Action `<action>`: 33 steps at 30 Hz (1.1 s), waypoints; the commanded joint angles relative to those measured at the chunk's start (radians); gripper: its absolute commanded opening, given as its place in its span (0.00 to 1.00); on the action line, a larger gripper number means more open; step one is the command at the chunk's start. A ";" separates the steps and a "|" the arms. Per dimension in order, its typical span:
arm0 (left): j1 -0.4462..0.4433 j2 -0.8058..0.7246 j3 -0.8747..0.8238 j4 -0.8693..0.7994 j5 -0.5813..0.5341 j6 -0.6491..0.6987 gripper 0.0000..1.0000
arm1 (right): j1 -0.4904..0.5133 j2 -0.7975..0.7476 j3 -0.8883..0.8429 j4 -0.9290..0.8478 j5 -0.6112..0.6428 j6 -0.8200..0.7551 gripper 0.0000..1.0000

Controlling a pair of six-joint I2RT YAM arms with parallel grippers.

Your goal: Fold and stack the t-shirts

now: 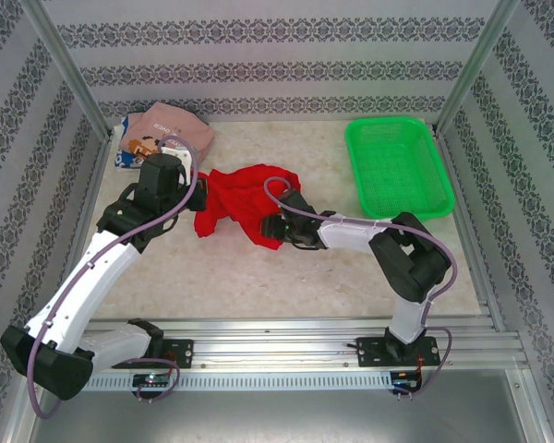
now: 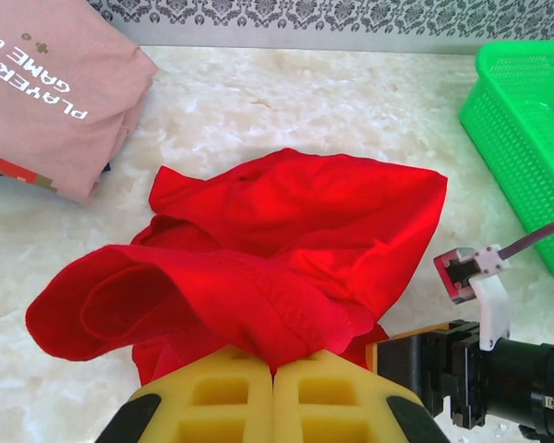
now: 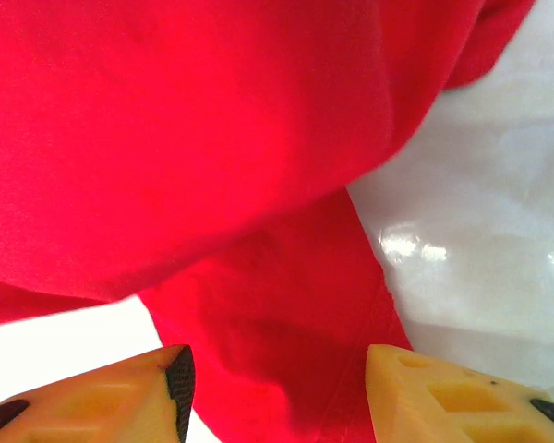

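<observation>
The left fingers (image 2: 212, 397) are pressed together, pinching a fold of the red t-shirt (image 2: 295, 221). The cloth bulges up and away from them in a loose hump. The right fingers (image 3: 120, 388) stand apart with nothing clamped. A flap of the same shirt lies in the gap between them, its hemmed edge running straight ahead, with bare bench (image 3: 499, 212) to its right.

From above, the red shirt is crumpled mid-bench, its longer run going left to right between the two arms. The left fingers are on its left end and the right fingers on its near right edge, pointing in toward the bunch. My read is that the next move depends on the right fingers closing on that flap. The cloth already sits directly in front of them, so a short push forward should be enough.

Farther back, in the far left corner and well apart from the red one, the dusty-pink printed t-shirt (image 1: 171, 125) lies on a white-and-blue t-shirt (image 1: 126, 155). The green mesh basket (image 1: 399, 171) at the far right holds nothing I can see.
</observation>
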 commanded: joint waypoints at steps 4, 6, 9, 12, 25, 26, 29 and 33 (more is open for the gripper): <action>0.008 0.007 -0.011 0.016 0.000 0.018 0.00 | 0.057 0.035 0.026 -0.061 0.008 0.017 0.51; 0.010 0.006 -0.017 0.020 0.000 0.016 0.00 | 0.074 0.033 0.020 -0.075 0.025 0.019 0.49; 0.009 0.006 -0.021 0.015 -0.003 0.018 0.00 | 0.083 0.032 0.020 -0.111 0.045 0.009 0.45; 0.010 -0.005 -0.030 0.016 -0.005 0.022 0.00 | 0.082 0.037 0.028 -0.145 0.085 -0.015 0.32; 0.010 -0.089 0.008 -0.067 -0.051 0.083 0.00 | 0.010 -0.244 -0.103 -0.209 -0.058 -0.046 0.00; 0.010 -0.088 0.012 -0.068 -0.049 0.088 0.00 | 0.004 -0.264 -0.117 -0.223 -0.087 -0.044 0.00; 0.008 -0.070 0.028 -0.072 -0.041 0.104 0.00 | -0.022 -0.325 -0.152 -0.265 -0.156 -0.039 0.00; 0.007 -0.030 0.050 -0.047 -0.047 0.128 0.00 | -0.094 -0.361 -0.154 -0.312 -0.238 -0.073 0.00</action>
